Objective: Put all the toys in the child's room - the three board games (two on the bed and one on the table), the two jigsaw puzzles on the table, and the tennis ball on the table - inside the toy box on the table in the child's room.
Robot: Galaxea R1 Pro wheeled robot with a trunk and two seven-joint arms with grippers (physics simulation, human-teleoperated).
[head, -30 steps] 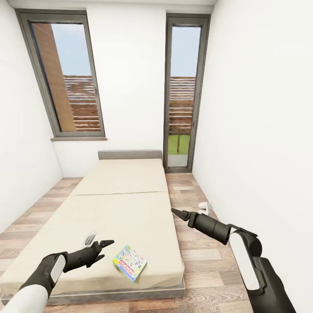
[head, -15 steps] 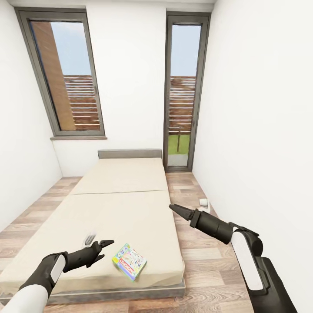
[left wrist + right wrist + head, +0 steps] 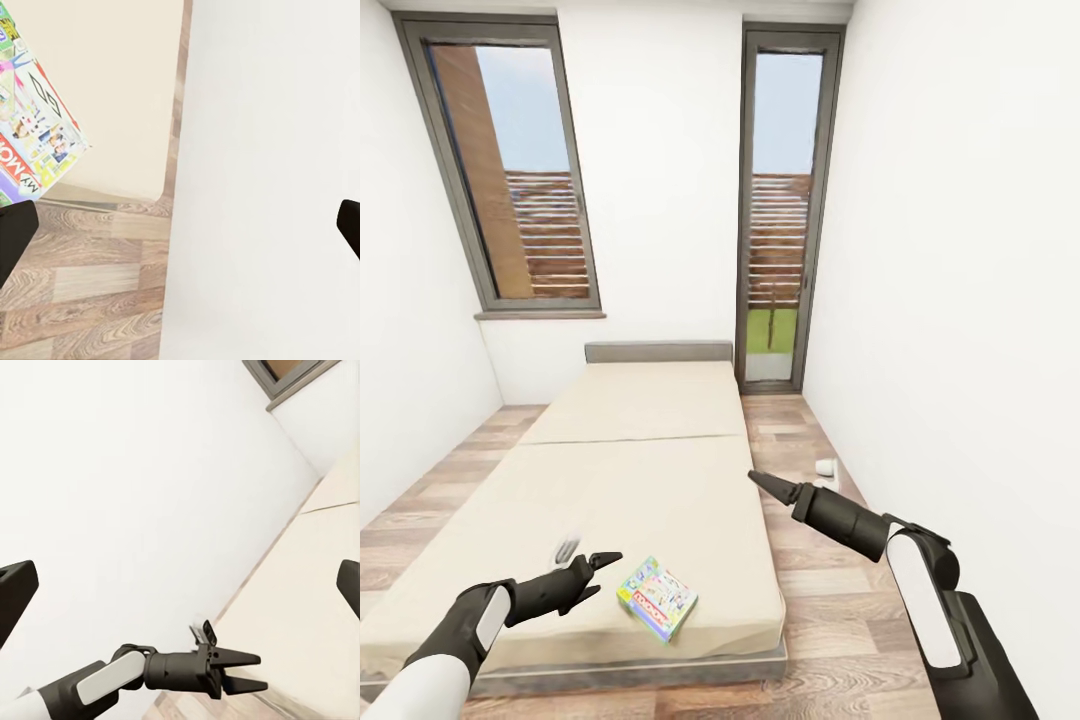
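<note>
One board game [image 3: 658, 598], a green-edged multicolour box, lies flat on the beige mattress of the bed [image 3: 650, 440] near its foot end corner. It also shows in the left wrist view, board game [image 3: 34, 135], close to the mattress edge. My left gripper [image 3: 607, 560] hovers just left of the box, open and holding nothing; the right wrist view shows this left gripper [image 3: 251, 671] with its two fingers apart. My right gripper [image 3: 755, 478] hangs above the bed's right edge, pointing left; its fingers [image 3: 15, 585] stand wide apart and hold nothing. The toy box and the table are out of view.
A strip of wood floor [image 3: 810, 560] runs between the bed and the white right wall. A small white object [image 3: 826, 466] lies on that strip by the wall. A window [image 3: 520, 170] and a glazed door [image 3: 780, 210] stand behind the grey headboard [image 3: 658, 352].
My right arm has swung a little left and up, bringing its gripper over the bed's right edge. The left arm and the board game have stayed put.
</note>
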